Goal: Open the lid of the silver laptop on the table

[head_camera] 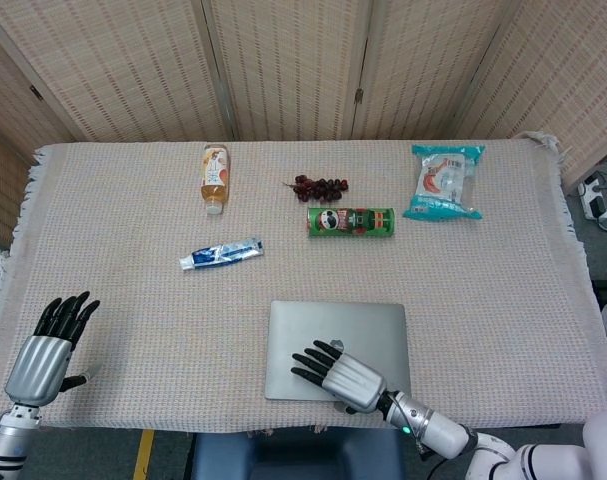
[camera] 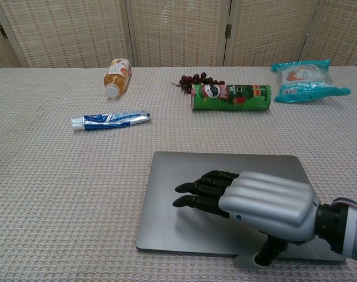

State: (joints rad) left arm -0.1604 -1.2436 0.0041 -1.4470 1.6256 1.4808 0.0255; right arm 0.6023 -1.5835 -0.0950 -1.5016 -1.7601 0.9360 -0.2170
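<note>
We're seeing the silver laptop [camera: 219, 202] sitting near the front edge of the bench [head_camera: 503, 290], and its front edge is lying flat. Our right hand [camera: 254, 202] is lying over the lid with fingers stretched out flat and the thumb tucked down at the front edge. Our left hand [head_camera: 48, 345] is hovering off at the left corner, fingers spread, holding nothing. A green chip can [head_camera: 350, 221] is lying further back.
</note>
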